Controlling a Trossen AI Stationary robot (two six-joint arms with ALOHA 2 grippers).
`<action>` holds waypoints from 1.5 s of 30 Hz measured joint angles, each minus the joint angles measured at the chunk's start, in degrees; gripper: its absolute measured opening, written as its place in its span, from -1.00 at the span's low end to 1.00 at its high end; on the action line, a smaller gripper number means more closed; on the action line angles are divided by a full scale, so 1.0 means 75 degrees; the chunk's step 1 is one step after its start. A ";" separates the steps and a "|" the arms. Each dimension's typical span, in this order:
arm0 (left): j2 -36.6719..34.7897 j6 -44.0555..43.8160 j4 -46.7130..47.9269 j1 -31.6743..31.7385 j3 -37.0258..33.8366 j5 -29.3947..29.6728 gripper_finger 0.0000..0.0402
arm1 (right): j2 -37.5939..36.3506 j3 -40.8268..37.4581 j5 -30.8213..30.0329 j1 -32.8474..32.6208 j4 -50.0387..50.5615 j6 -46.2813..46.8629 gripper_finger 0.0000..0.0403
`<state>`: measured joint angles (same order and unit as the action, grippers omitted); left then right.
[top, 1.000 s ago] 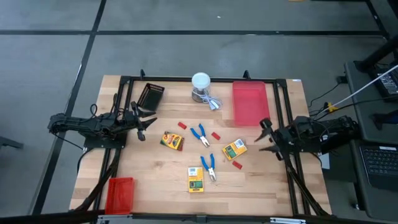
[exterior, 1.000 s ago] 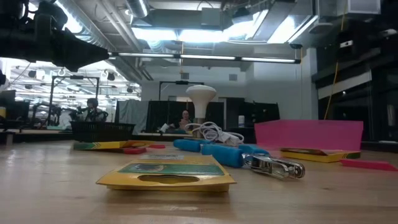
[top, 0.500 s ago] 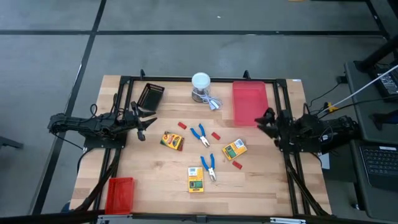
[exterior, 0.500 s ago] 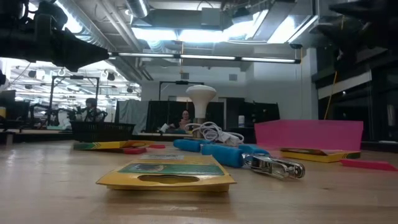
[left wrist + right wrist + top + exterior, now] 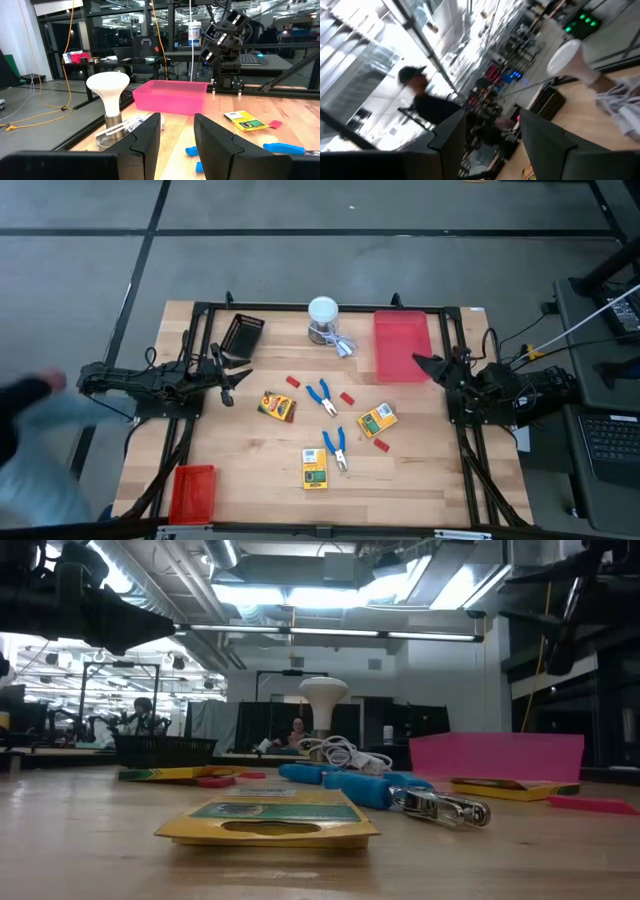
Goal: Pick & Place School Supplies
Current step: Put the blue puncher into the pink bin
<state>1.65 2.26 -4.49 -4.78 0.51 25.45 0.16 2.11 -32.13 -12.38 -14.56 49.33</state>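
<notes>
Three yellow-orange-green crayon boxes (image 5: 277, 407), (image 5: 377, 420), (image 5: 315, 468) lie flat on the wooden table. Between them are two blue-handled pliers (image 5: 321, 396), (image 5: 335, 448) and small red blocks (image 5: 293, 382), (image 5: 347, 397), (image 5: 381, 445). My left gripper (image 5: 232, 380) is open above the table's left side, pointing right at the supplies (image 5: 177, 120). My right gripper (image 5: 425, 365) is open and raised above the right side, beside the pink-red tray, touching nothing (image 5: 492, 120). In the low view the nearest crayon box (image 5: 270, 820) and one pair of pliers (image 5: 380, 790) lie in front.
A white round-topped container (image 5: 323, 318) with a coiled cable stands at the far middle. The pink-red tray (image 5: 400, 345) lies at the far right, a black tray (image 5: 242, 333) at the far left, and a small red tray (image 5: 192, 490) at the near left corner. A blurred person (image 5: 30, 440) shows left of the table.
My right gripper has swung from beside the right crayon box toward the table's far edge, next to the pink-red tray, and has turned about its wrist; in the low view its arm has come in at the upper right. A blurred person has come in at the high view's left.
</notes>
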 joint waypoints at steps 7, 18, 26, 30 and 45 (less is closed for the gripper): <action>0.0000 0.0000 0.0000 0.0000 -0.0003 0.0000 -0.42 | 0.0003 0.0000 -0.0016 0.0003 -0.0280 -0.0006 -0.07; 0.0009 0.0701 -0.0421 0.0017 -0.0003 0.0187 -0.42 | 0.0078 0.0000 0.1353 0.0003 -0.0311 0.1340 -0.07; 0.0000 -0.1924 -0.4377 0.0000 -0.0003 -0.0111 -0.42 | 0.0131 0.0000 0.1090 0.0003 -0.2109 0.0209 -0.07; 0.0000 -0.1937 -0.6118 0.0000 -0.0003 -0.0307 -0.42 | 0.0131 0.0000 0.1044 0.0003 -0.2602 0.0152 -0.07; 0.0003 -0.0558 -0.6885 0.0000 0.0752 -0.1320 -0.42 | 0.2411 0.2066 0.0727 0.0003 -0.3303 -0.1960 -0.07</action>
<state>1.67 -1.93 -56.13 -4.78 6.15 15.55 18.25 17.60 -26.68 -12.36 -39.33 34.62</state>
